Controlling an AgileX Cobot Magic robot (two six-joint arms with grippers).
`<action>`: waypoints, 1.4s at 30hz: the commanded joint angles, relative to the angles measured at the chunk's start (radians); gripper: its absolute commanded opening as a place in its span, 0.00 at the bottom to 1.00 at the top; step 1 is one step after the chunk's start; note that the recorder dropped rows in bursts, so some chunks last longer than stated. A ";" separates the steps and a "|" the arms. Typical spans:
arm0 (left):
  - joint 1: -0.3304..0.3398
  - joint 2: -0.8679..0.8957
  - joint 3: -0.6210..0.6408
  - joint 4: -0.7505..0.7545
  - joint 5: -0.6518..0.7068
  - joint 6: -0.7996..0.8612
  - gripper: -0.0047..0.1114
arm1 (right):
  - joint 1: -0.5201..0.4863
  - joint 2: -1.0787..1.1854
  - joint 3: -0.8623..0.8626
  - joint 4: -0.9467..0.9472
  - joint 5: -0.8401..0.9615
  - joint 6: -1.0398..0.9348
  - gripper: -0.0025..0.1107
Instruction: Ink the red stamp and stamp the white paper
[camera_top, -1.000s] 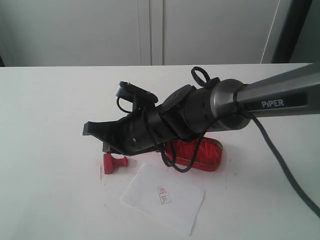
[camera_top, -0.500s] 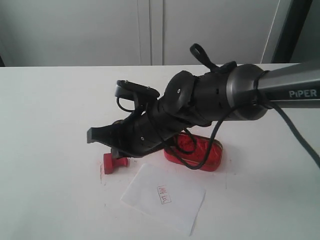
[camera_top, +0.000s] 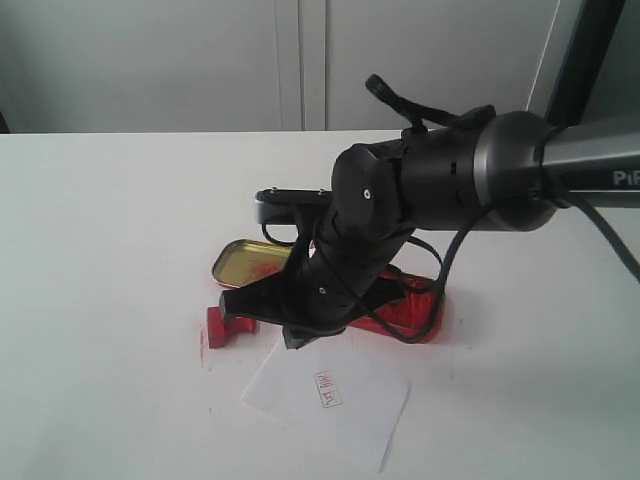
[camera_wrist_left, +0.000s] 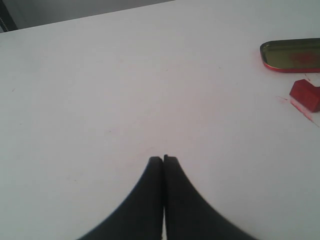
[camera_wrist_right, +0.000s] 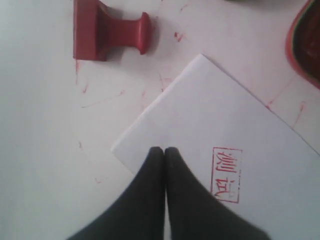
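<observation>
The red stamp (camera_top: 228, 326) lies on its side on the table, left of the white paper (camera_top: 330, 395), and shows again in the right wrist view (camera_wrist_right: 107, 31) and at the edge of the left wrist view (camera_wrist_left: 306, 94). The paper (camera_wrist_right: 210, 115) bears a red rectangular mark (camera_wrist_right: 226, 174). My right gripper (camera_wrist_right: 164, 149) is shut on nothing and points down over the paper's corner nearest the stamp (camera_top: 290, 338). It stands apart from the stamp. My left gripper (camera_wrist_left: 163, 158) is shut and empty over bare table, and the exterior view does not show it.
The red ink tin (camera_top: 418, 305) sits behind the paper, partly hidden by the right arm. A gold tin lid (camera_top: 250, 262) lies open behind the stamp. Red ink smears dot the white table (camera_top: 110, 250) around the stamp.
The right arm has swung from pointing left to pointing down and drawn back rightward, uncovering the gold lid. The stamp and paper have stayed put.
</observation>
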 joint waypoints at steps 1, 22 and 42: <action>0.003 -0.003 0.003 -0.003 -0.003 0.003 0.04 | -0.004 -0.023 0.004 -0.053 0.016 0.017 0.02; 0.003 -0.003 0.003 -0.003 -0.003 0.003 0.04 | -0.004 -0.029 0.004 -0.053 0.057 0.038 0.02; 0.003 -0.003 0.003 -0.003 -0.003 0.003 0.04 | -0.069 -0.116 0.004 -0.058 0.178 0.128 0.02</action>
